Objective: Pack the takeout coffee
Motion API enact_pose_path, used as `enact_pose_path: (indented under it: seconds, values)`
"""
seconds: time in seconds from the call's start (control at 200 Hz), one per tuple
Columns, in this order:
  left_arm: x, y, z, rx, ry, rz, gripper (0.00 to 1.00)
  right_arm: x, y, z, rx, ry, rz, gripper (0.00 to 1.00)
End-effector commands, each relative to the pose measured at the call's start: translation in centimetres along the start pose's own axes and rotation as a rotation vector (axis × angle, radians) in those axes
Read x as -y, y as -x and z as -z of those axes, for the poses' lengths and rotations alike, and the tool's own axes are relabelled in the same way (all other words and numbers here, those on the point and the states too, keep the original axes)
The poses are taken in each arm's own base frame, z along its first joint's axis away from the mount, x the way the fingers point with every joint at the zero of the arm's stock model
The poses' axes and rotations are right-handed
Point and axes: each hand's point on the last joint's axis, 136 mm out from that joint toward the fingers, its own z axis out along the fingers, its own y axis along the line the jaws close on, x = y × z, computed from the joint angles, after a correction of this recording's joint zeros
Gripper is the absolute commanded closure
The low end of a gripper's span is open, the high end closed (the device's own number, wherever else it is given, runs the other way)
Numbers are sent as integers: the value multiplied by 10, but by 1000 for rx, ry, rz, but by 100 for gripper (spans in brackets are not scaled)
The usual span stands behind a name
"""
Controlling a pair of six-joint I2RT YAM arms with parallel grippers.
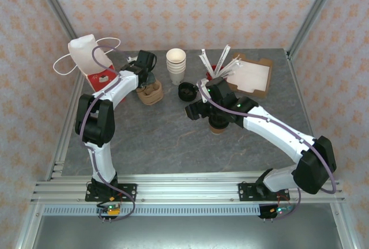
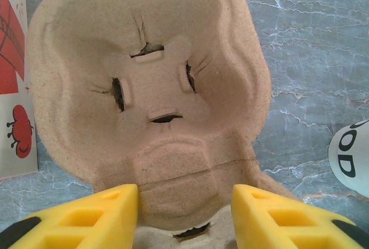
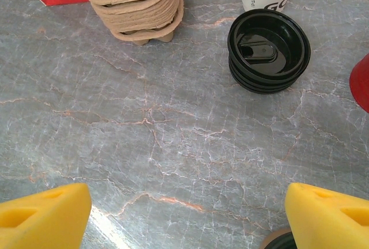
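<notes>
Under the right arm, near the middle of the top view, stands the coffee cup (image 1: 218,125), a little tan cup with a dark lid. It sits on the gray table (image 1: 167,139), just beside the right pincer (image 1: 194,111), a bit lower and more to the right in the frame. The right pincer points to the upper left, away from the cup, so the cup is behind its tips and not between them. In the right wrist view a small piece of the cup's rim (image 3: 275,241) peeks in at the bottom edge, just beside the yellow finger on the right. The right pincer (image 3: 187,214) is wide open and holds nothing; there is bare table between its fingers. The cup looks like it stands straight up, so its long way runs up and down. The pincer would likely have to pull back first and then close on the cup's sides. The right arm is much nearer to the cup. The left pincer (image 1: 147,79) is well apart from it, in the upper left, at the stack of brown cup holders (image 1: 152,93). The left pincer (image 2: 184,214) is about half open with the middle of the top holder (image 2: 150,87) between its fingers. It is hard to tell if it is squeezing it. The red and white bag (image 1: 89,59) lies just past the holders, further to the upper left.
</notes>
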Motion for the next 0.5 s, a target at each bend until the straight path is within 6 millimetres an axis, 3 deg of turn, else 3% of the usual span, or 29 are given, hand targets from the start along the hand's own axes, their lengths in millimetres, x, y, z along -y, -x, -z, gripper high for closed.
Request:
enact_pose_path:
  seconds: [0.0,0.495]
  values:
    - [-11,-5,-6,-23,66,-12,53,-3,-2,-3,-3,10,4,12]
    - [-10,-2,4,-18,41,-24,63,1,-7,-6,-16,-7,0,12]
